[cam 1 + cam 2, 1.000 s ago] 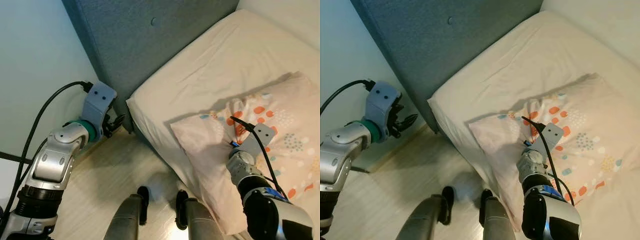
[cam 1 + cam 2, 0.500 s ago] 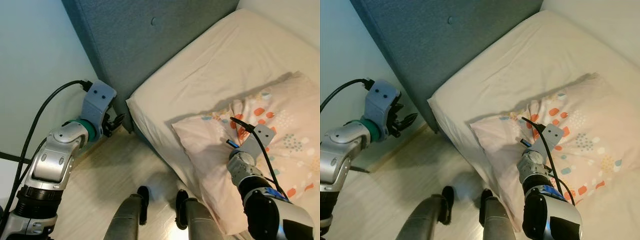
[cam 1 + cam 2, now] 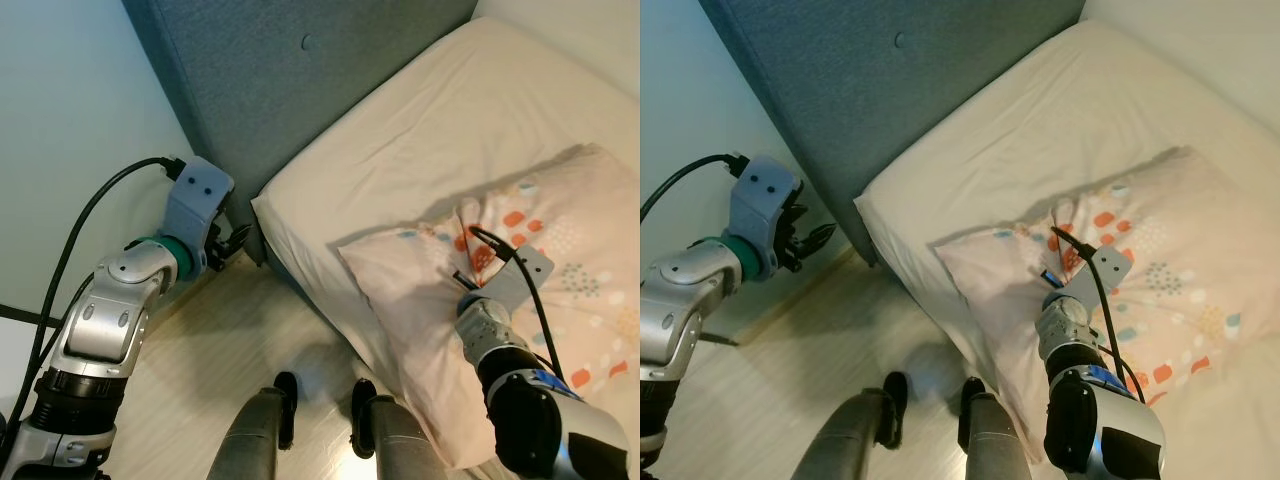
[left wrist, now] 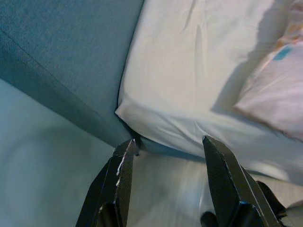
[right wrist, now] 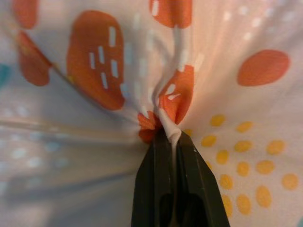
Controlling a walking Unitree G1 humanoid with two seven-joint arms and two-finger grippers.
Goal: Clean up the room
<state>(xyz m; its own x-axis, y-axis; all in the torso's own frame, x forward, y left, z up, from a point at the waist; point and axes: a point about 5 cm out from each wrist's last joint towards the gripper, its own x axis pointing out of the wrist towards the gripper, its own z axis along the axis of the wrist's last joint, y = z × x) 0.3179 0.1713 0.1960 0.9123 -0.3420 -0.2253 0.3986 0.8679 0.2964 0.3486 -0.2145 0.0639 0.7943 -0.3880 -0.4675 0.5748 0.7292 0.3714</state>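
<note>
Pinching a fold of patterned cloth between its two black fingers, the right gripper (image 5: 171, 142) held the pillow (image 3: 560, 250) by a bunched ridge near the pillow's headboard-side end, and the fabric radiated in creases from that pinch, which suggested the grip was taken on the cover alone so that the whole pillow could be dragged rather than lifted. The pillow, pale pink with orange, teal and yellow spots, lay on the mattress (image 3: 420, 140) along the mattress's near side edge, one corner (image 3: 345, 247) reaching just to that edge above the floor (image 3: 230, 350); the cream sheet between it and the grey headboard (image 3: 300, 90) lay bare, so a fair guess was that the pillow was meant to go up against the headboard end as part of tidying the bed. The left gripper (image 4: 165, 158) hung over the floor beside the mattress's head corner (image 4: 124, 109), its fingers spread wide and holding nothing, apparently kept out of the way near the wall (image 3: 70, 110) while the other arm worked. With only a thin fold caught, the cloth might slip free if the pull were sharp, so a slow, low drag looked the safer course.
</note>
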